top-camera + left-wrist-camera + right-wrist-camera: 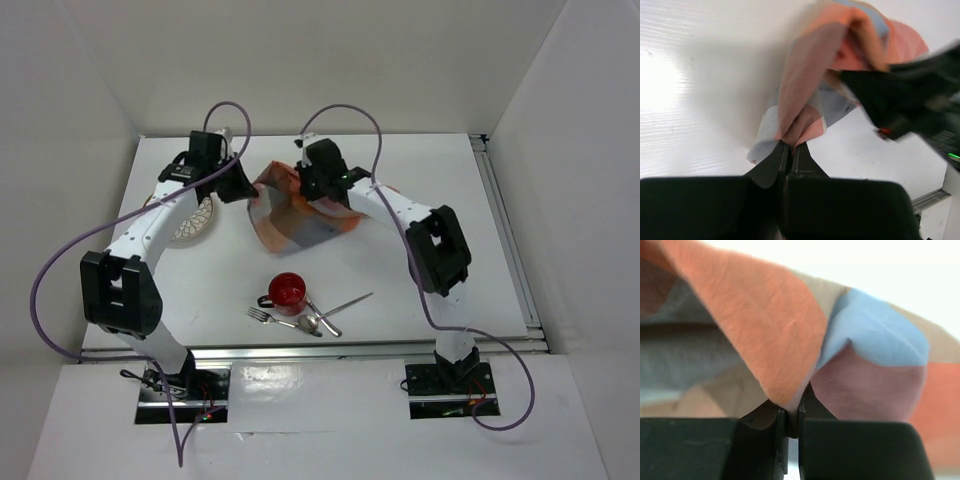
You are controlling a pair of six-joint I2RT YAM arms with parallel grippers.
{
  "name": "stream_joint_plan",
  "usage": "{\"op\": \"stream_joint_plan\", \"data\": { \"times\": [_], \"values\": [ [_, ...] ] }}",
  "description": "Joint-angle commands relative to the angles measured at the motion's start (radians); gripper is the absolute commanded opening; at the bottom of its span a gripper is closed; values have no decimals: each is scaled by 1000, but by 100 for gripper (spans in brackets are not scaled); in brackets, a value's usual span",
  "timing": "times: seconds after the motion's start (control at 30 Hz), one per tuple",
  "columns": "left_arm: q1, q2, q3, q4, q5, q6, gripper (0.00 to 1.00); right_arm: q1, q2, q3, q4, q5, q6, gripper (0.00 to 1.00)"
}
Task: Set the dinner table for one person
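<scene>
- Nearest the arm bases: red cup point(287, 291), with fork point(262, 316), spoon point(312, 323) and knife point(345, 303) lying loose just beside it on the dinner table point(430, 170).
- Dinner table: white, flat and rigid. It is the fixed work surface under everything, so nothing on it to grip. Long axis looks left-right across the top view.
- Mid-table: cloth mat point(300, 215), orange-and-blue check, bunched and raised between the two arms.
- Left gripper point(790, 145): jaws pinched closed on a fold at the mat's left edge.
- Right gripper point(792, 407): jaws clamped on a fold at the mat's upper right.
- Mat handling, judged: light, limp and non-fragile, no stiffness of its own. It sags wherever unsupported, so edges or corners are the sensible hold points, pulled apart to flatten it.
- Mat's long axis runs roughly left-right between the two grips. Can't tell whether the lower drape touches the table.
- Left of the mat, partly under the left arm: plate point(195, 222).
</scene>
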Motion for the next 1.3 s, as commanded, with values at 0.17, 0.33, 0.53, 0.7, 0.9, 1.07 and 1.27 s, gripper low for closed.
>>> {"op": "stream_joint_plan", "data": {
  "times": [0.17,0.33,0.53,0.7,0.9,1.07,1.27],
  "values": [
    [102,-131,190,-20,57,43,0,-80,-463,-69,-34,-23,-63,0],
    [147,-234,299,-31,45,52,0,-100,-648,-138,-69,-75,-117,0],
    [174,-405,349,-28,-4,52,0,-109,-867,-193,-144,-144,-157,0],
    [184,-404,412,-55,-41,81,0,-120,-929,-245,-191,-124,-178,0],
    [184,-181,416,26,-41,81,0,-301,-819,-354,-56,-222,-140,0],
    [184,138,510,52,-65,49,0,-491,-546,-322,35,-428,-19,0],
    [184,670,951,-181,5,21,66,-629,-31,116,-273,-538,143,77]
  ]
}}
